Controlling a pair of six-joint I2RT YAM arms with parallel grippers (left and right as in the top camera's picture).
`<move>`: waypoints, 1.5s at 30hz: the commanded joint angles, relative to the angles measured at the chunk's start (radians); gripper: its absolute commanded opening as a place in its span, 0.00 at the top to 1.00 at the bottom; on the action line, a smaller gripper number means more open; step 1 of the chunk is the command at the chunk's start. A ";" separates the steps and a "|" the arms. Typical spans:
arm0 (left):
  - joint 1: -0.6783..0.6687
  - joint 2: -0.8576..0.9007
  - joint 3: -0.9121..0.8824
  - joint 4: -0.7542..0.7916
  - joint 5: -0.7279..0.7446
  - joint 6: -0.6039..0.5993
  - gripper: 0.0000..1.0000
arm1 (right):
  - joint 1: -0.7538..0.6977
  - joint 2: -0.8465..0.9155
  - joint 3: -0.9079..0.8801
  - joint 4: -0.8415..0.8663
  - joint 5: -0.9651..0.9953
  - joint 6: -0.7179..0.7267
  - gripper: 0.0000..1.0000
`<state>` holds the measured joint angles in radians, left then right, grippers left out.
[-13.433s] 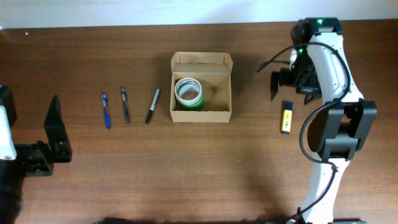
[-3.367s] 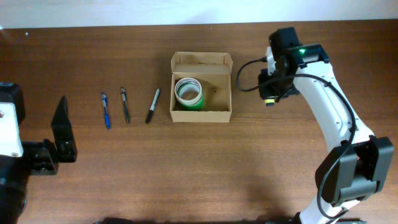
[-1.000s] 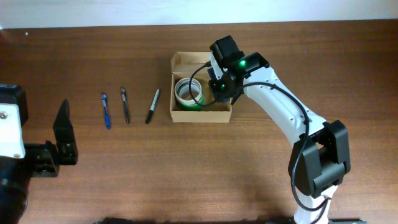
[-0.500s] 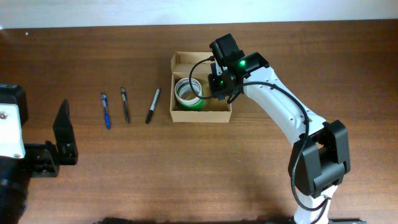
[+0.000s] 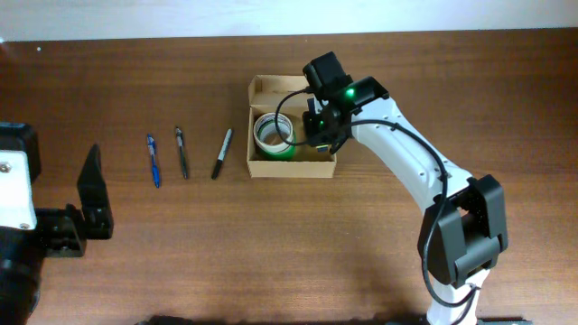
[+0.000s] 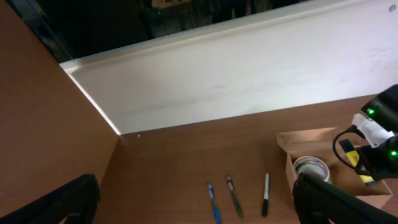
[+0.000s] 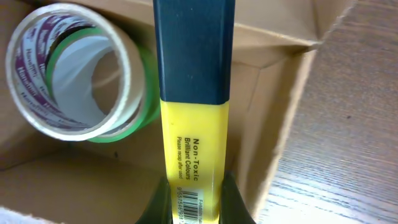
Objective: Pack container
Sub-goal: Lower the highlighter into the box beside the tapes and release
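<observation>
Cardboard container (image 5: 291,167) sits open directly beneath the right end effector (image 7: 195,204), which is clamped on a yellow highlighter (image 7: 193,140).

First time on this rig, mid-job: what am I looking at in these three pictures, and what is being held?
Two robot arms work at a table. The overhead view looks straight down; each wrist view rides on one arm. The right end effector holds a yellow highlighter over the open cardboard box, which contains tape rolls. Three pens lie left of the box. The left end effector is open and empty, at the table's left side.
</observation>
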<state>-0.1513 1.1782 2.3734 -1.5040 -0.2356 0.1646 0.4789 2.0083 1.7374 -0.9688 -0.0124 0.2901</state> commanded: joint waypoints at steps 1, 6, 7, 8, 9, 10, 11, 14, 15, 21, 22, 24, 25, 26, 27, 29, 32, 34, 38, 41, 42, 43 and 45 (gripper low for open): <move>-0.003 0.007 -0.003 -0.001 0.011 0.009 0.01 | 0.034 0.000 0.016 -0.001 -0.002 0.045 0.96; -0.003 0.007 -0.003 -0.002 0.011 0.010 0.01 | 0.059 0.005 -0.004 0.002 0.029 0.089 0.96; -0.003 0.007 -0.003 -0.002 0.011 0.009 0.01 | 0.060 0.008 -0.009 0.003 0.029 0.089 0.96; -0.003 0.007 -0.003 -0.002 0.011 0.009 0.01 | 0.059 0.011 -0.014 0.005 0.028 0.089 0.96; -0.003 0.007 -0.003 -0.003 0.011 0.009 0.01 | 0.057 0.014 -0.022 0.010 0.029 0.086 0.96; -0.003 0.007 -0.003 -0.005 0.011 0.009 0.01 | 0.053 0.014 -0.028 0.014 0.029 0.083 0.96; -0.003 0.007 -0.003 -0.005 0.011 0.009 0.01 | 0.048 0.016 -0.035 0.018 0.028 0.082 0.96; -0.003 0.007 -0.003 -0.006 0.011 0.009 0.01 | 0.031 0.027 -0.037 0.016 0.028 0.077 0.96; -0.003 0.007 -0.003 -0.006 0.011 0.010 0.01 | 0.025 0.032 -0.038 0.015 0.028 0.074 0.96; -0.003 0.007 -0.003 -0.017 0.011 0.009 0.01 | 0.003 0.075 -0.038 0.001 0.028 0.074 0.96; -0.003 0.007 -0.003 -0.017 0.011 0.009 0.01 | 0.000 0.077 -0.038 0.001 0.028 0.074 0.96; -0.003 0.007 -0.003 -0.017 0.011 0.010 0.01 | -0.009 0.081 -0.038 0.002 0.028 0.074 0.96; -0.003 0.007 -0.003 -0.017 0.011 0.010 0.01 | -0.013 0.081 -0.038 0.004 0.030 0.073 0.96; -0.003 0.007 -0.003 -0.017 0.011 0.010 0.01 | -0.024 0.081 -0.038 0.005 0.036 0.070 0.96; -0.003 0.007 -0.003 -0.019 0.011 0.010 0.01 | -0.031 0.081 -0.038 0.005 0.039 0.066 0.96; -0.003 0.007 -0.003 -0.021 0.011 0.010 0.01 | -0.045 0.081 -0.038 0.004 0.037 0.061 0.90; -0.003 0.007 -0.003 -0.024 0.011 0.010 0.01 | -0.058 0.080 -0.037 0.003 0.023 0.044 0.46; -0.003 0.007 -0.003 -0.023 0.011 0.010 0.01 | -0.061 0.079 -0.037 -0.002 -0.012 0.014 0.21; -0.003 0.007 -0.003 -0.022 0.011 0.010 0.01 | -0.059 0.074 -0.029 -0.022 -0.025 0.004 0.15; -0.003 0.007 -0.003 -0.022 0.011 0.010 0.01 | -0.058 0.067 -0.004 -0.050 -0.034 0.002 0.15; -0.003 0.007 -0.003 -0.021 0.011 0.010 0.01 | -0.055 0.063 0.010 -0.064 -0.036 0.000 0.15; -0.003 0.007 -0.003 -0.021 0.011 0.010 0.01 | -0.052 0.059 0.026 -0.080 -0.037 -0.006 0.15; -0.003 0.007 -0.003 -0.021 0.011 0.010 0.01 | -0.038 0.043 0.072 -0.123 -0.036 -0.018 0.15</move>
<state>-0.1513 1.1782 2.3734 -1.5238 -0.2356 0.1646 0.4206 2.0865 1.7332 -1.0599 -0.0319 0.2985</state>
